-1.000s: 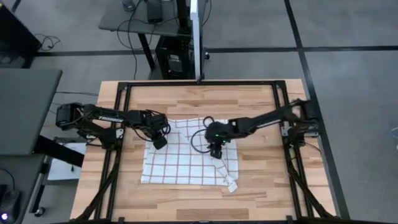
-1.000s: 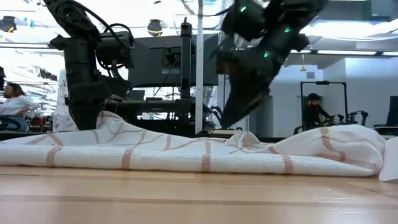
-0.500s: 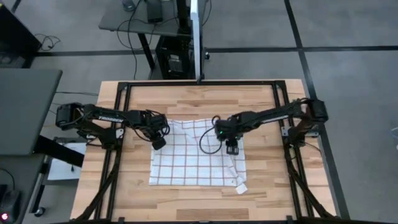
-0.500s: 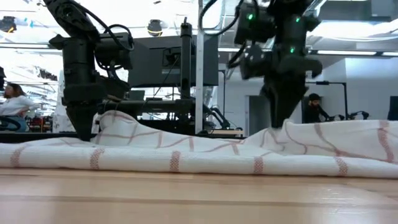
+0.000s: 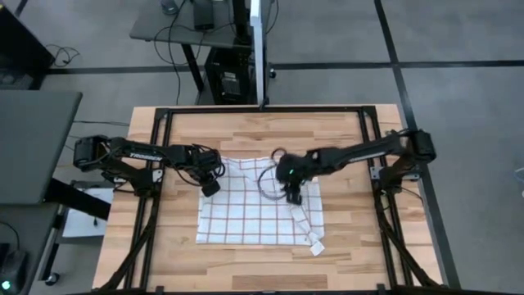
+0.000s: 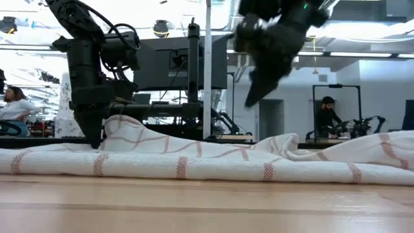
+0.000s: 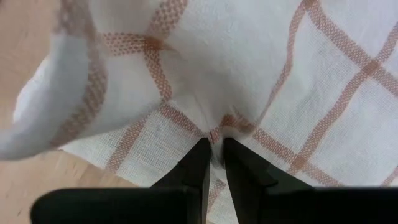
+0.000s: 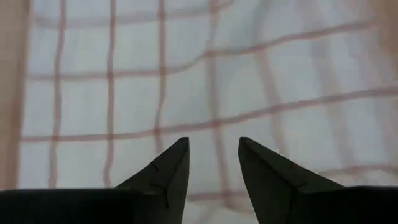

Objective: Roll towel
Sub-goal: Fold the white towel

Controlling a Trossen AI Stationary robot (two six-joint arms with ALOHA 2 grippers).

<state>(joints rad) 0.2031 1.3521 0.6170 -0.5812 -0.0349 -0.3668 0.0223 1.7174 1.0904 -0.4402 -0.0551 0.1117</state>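
While the checked towel [image 5: 260, 206] lay spread on the wooden tabletop [image 5: 344, 254], the left claw [image 5: 211, 188] pinched its left edge. The right claw [image 5: 294, 197] hung above the cloth, fingers parted and holding nothing.

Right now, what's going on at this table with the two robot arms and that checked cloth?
Two robot arms are working on a white kitchen towel with a red-brown grid, spread on the wooden table. The left gripper is shut on a pinch of the towel near its left edge, holding a fold up. The right gripper hangs open above the cloth near the right side, gripping nothing. No roll has been formed yet; the towel lies mostly flat, with wrinkles.
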